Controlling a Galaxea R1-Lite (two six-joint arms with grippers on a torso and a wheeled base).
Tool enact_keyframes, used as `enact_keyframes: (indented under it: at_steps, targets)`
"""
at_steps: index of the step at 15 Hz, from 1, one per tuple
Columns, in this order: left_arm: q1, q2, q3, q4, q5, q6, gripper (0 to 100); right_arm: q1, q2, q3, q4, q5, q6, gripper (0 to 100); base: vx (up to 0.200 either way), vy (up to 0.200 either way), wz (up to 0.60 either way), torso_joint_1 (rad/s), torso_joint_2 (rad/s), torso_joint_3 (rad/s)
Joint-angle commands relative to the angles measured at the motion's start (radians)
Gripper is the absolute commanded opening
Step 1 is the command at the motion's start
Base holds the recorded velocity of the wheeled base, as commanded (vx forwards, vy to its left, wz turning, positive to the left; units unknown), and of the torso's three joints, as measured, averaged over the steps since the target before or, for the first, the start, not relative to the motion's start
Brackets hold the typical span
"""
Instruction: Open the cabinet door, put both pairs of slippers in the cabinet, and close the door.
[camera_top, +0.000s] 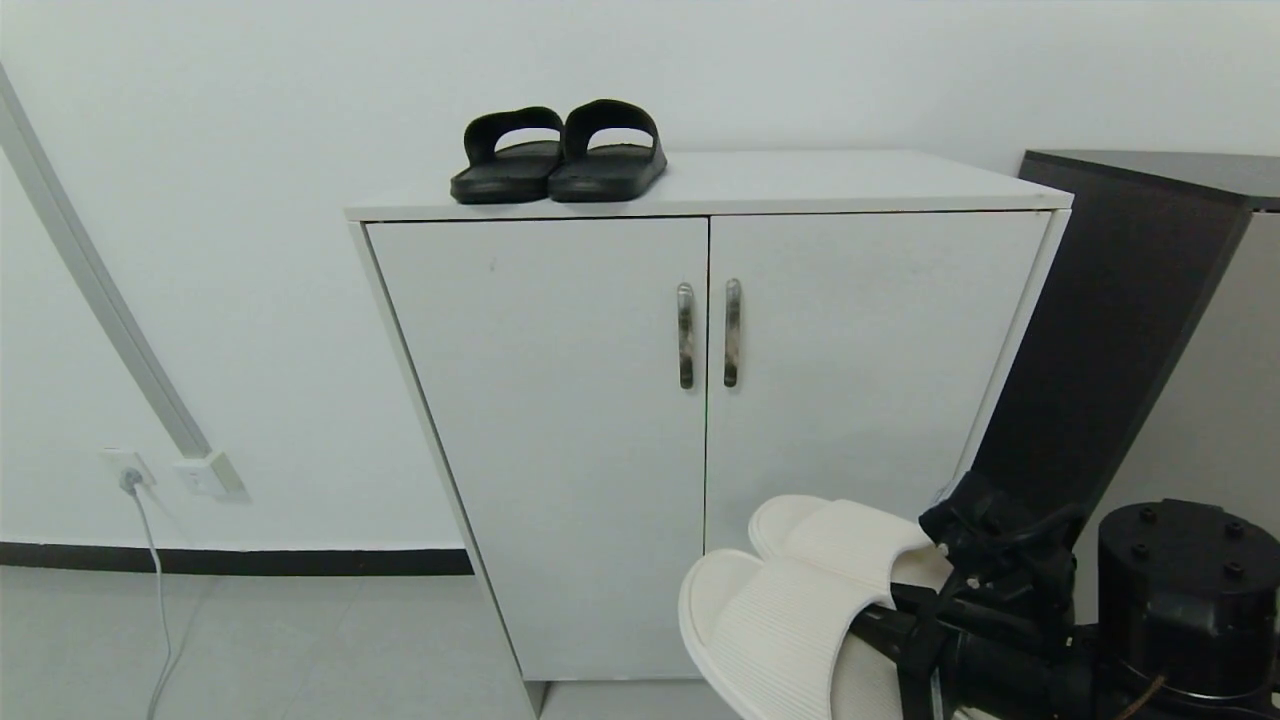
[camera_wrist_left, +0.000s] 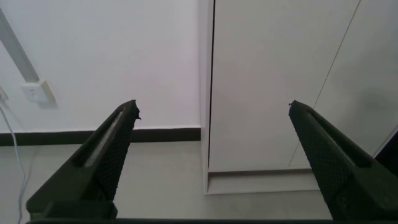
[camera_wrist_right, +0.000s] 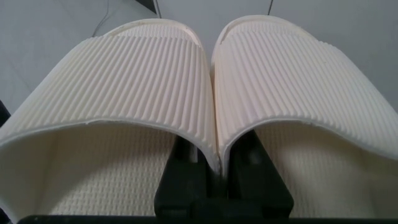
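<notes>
The white cabinet (camera_top: 560, 420) stands against the wall with both doors shut; two metal handles (camera_top: 686, 335) sit side by side at the middle. A pair of black slippers (camera_top: 560, 152) rests on its top at the left. My right gripper (camera_top: 905, 605) is low in front of the right door, shut on a pair of white ribbed slippers (camera_top: 790, 610); in the right wrist view its fingers (camera_wrist_right: 214, 165) pinch the two inner edges of the slippers (camera_wrist_right: 211, 74) together. My left gripper (camera_wrist_left: 211, 112) is open, holding nothing, facing the cabinet's lower left corner (camera_wrist_left: 208, 174).
A dark cabinet (camera_top: 1130, 330) stands right beside the white one on the right. On the left wall a wall socket (camera_top: 125, 468) has a cable that runs down to the grey floor (camera_top: 250, 640), and a slanted conduit ends at a socket box above the floor.
</notes>
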Motion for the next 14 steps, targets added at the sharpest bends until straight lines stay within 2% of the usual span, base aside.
enact_keyframes:
  at_steps: [1, 3, 7, 8, 9, 10, 11, 13, 14]
  targets:
    - [0.000, 0.001, 0.000, 0.001, -0.001, 0.000, 100, 0.001, 0.001, 0.007, 0.001, 0.002, 0.000, 0, 0.000, 0.000, 0.00, 0.000, 0.00, 0.000]
    - [0.000, 0.001, -0.002, 0.001, -0.001, 0.002, 100, 0.001, 0.002, 0.010, -0.001, 0.003, 0.000, 0, 0.000, 0.000, 0.00, 0.000, 0.00, 0.000]
    - [0.005, 0.014, -0.006, -0.002, -0.001, 0.052, 100, 0.001, 0.001, 0.012, -0.001, 0.000, -0.018, 0, 0.000, 0.000, 0.00, -0.010, 0.07, 0.073]
    - [0.005, 0.029, -0.015, -0.002, -0.001, 0.049, 100, 0.001, 0.005, 0.012, -0.001, 0.002, -0.026, 0, 0.000, 0.000, 0.00, 0.002, 0.06, 0.061]
    - [0.005, 0.067, -0.049, -0.001, 0.002, 0.040, 100, 0.003, 0.008, 0.012, -0.001, 0.003, -0.026, 0, 0.000, 0.000, 0.00, 0.000, 0.00, 0.000]
    - [0.005, 0.179, -0.147, -0.002, 0.006, -0.030, 100, 0.006, 0.013, 0.012, -0.001, 0.003, -0.027, 0, 0.000, 0.000, 0.00, 0.000, 0.00, 0.000]
    - [0.003, 0.276, -0.202, -0.002, -0.011, -0.055, 100, 0.007, 0.014, 0.012, -0.001, 0.003, -0.027, 0, 0.000, 0.000, 0.00, 0.000, 0.00, 0.000]
    - [-0.014, 0.474, -0.244, -0.061, -0.068, -0.055, 100, 0.007, 0.014, 0.012, -0.001, 0.003, -0.026, 0, 0.000, 0.000, 0.00, 0.000, 0.00, 0.000]
    - [-0.032, 0.575, -0.253, -0.166, -0.132, -0.060, 100, 0.007, 0.011, 0.014, -0.001, 0.003, -0.026, 0, 0.000, 0.000, 0.00, 0.000, 0.00, 0.000]
